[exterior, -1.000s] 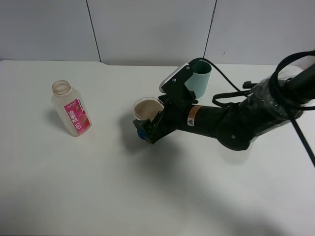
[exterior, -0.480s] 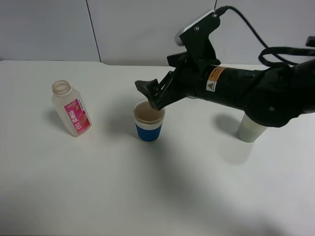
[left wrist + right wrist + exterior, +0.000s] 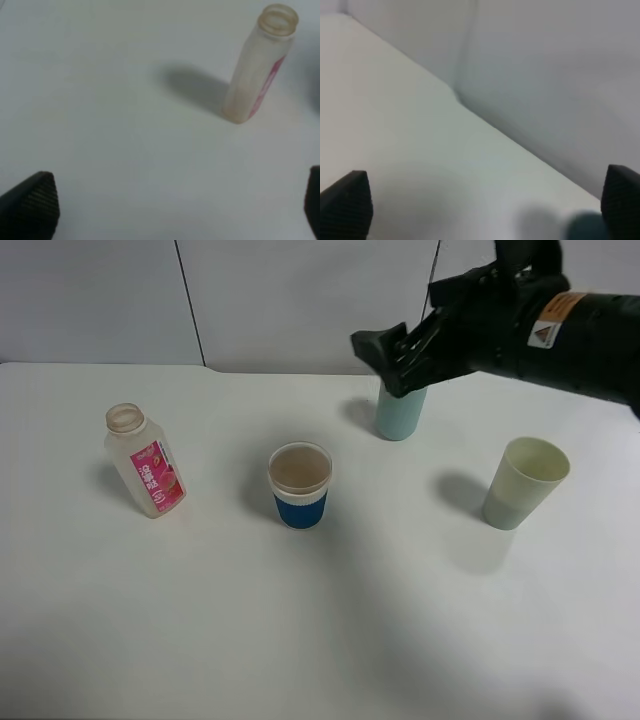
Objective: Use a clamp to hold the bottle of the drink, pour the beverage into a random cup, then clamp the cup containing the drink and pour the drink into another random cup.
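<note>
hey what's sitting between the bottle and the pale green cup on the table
The blue-banded cup stands between the bottle and the green cup, nearer the bottle, apart from both. The exterior high view shows it.

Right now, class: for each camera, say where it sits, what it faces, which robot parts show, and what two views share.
Exterior high: mounted above, facing the table; right claw and arm show.
Left wrist: on the left arm, facing the bottle; open fingertips show.
Right wrist: on the right arm, facing wall and table; fingertips show.
Shared: the bottle, high and left-wrist views.
</note>
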Controlling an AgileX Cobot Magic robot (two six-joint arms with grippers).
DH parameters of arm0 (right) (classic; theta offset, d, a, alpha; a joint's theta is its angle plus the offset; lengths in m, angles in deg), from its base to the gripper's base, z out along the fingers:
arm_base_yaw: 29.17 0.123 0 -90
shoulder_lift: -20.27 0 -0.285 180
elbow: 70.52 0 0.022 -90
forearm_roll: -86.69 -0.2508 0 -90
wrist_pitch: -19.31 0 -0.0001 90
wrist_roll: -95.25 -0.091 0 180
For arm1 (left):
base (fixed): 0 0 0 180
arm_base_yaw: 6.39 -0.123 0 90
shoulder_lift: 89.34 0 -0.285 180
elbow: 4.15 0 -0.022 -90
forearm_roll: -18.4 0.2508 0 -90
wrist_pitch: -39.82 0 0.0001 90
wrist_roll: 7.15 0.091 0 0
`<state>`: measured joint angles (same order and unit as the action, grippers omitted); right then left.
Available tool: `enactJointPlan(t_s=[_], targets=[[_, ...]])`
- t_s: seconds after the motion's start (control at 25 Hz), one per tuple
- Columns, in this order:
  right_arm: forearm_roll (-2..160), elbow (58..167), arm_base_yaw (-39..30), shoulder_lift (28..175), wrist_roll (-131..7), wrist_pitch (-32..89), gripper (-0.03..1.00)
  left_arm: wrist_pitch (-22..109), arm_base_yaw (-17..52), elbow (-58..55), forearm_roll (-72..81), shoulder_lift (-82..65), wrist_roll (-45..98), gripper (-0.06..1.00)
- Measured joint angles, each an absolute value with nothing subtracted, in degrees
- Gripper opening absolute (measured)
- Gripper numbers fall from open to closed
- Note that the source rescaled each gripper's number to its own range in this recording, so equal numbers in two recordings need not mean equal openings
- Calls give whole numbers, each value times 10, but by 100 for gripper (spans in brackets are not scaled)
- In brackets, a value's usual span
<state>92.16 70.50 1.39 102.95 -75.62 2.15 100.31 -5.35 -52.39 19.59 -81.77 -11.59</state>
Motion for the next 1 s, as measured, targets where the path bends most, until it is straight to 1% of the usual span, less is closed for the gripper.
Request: enactJointPlan(t_s=[0.24, 0.32, 0.36, 0.4, 0.44, 0.48, 0.64, 0.8, 0.88, 1.0], targets=[[907, 705, -106, 965, -756, 95, 77, 1003, -53, -524, 196, -818, -116, 100], [907, 705, -137, 940, -756, 126, 77, 1003, -53, -524, 196, -818, -116, 100], [907, 705, -137, 940, -756, 126, 77, 1003, -53, -524, 196, -818, -116, 100], [907, 705, -152, 923, -756, 138, 77, 1003, -53, -524, 196, -818, -116, 100], [907, 705, -164, 905, -756, 151, 77, 1003, -53, -524, 196, -818, -116, 100], [907, 705, -193, 867, -756, 174, 77, 1003, -53, -524, 196, -818, -116, 100], [907, 705, -249, 779, -756, 225, 77, 1003, -53, -524, 196, -818, -116, 100], [906, 705, -308, 695, -756, 321, 77, 1003, -53, -524, 196, -818, -116, 100], [906, 705, -328, 654, -756, 374, 77, 1003, -53, -524, 196, -818, -116, 100], [901, 705, -335, 585, -756, 434, 77, 1003, -53, -524, 196, -818, -116, 100]])
